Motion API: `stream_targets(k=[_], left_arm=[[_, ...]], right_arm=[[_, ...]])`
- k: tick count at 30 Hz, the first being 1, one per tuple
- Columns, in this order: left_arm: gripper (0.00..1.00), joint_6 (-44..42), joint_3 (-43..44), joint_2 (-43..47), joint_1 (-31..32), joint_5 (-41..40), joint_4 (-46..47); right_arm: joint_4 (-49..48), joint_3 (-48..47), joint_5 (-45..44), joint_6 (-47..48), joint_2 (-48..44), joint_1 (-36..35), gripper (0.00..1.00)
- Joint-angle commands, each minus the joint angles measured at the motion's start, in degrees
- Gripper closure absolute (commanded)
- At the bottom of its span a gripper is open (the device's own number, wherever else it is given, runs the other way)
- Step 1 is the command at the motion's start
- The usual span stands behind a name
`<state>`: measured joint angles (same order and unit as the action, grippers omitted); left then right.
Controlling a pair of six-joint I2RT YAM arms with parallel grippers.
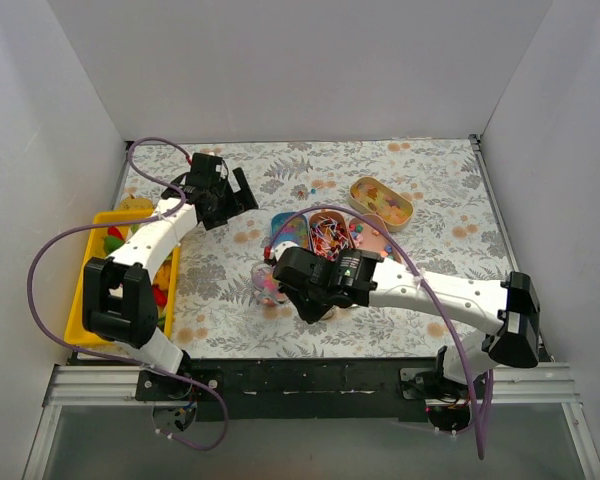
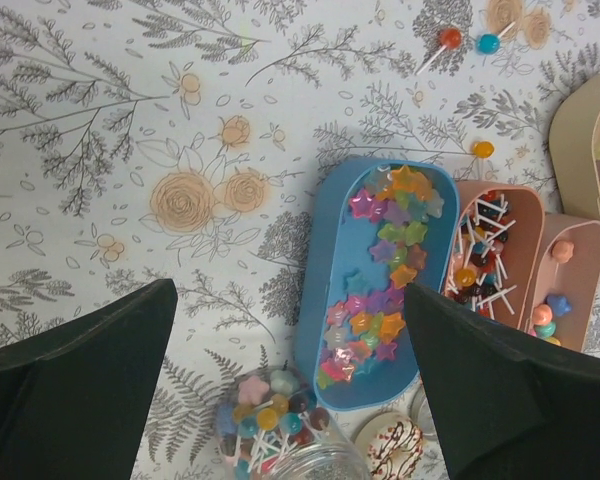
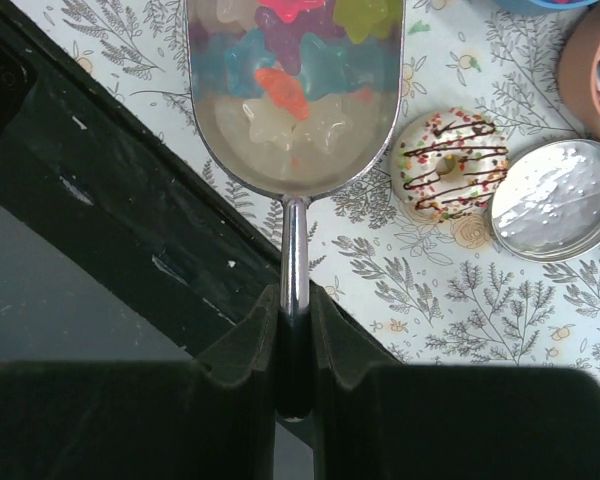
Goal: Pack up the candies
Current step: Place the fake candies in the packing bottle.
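The left gripper [image 2: 290, 300] is hovering over bare cloth to the left of the blue tray [image 2: 315, 290], fingers spread wide and carrying nothing. The right gripper [image 3: 295, 300] is working just on the tray's near side, pinching the thin handle of the metal scoop [image 3: 292, 175]. The glass jar [image 2: 330, 462] is also sitting just near of the tray. Star candies [image 3: 280, 90] are lying heaped in the scoop's bowl, with more along the tray. As I judge it, the smooth, narrow handle could be rolling between the pads during tipping, spilling sweets past the jar's small mouth.
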<state>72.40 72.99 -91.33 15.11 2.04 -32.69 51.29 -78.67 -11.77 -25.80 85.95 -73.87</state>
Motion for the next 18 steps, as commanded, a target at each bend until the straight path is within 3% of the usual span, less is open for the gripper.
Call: stream_targets(k=[1,18], left_arm=[[0.02,-0.6,-1.9,5.9,0.0,-1.3,-0.6],[0.02,-1.4,-3.7,10.5,-0.1,-2.7,-0.6]], right_arm=[[2.8,-6.0,4.0,-1.1,2.7,0.8,0.99],[14.2,-14.6,17.7,-1.1,10.0,8.4,0.99]])
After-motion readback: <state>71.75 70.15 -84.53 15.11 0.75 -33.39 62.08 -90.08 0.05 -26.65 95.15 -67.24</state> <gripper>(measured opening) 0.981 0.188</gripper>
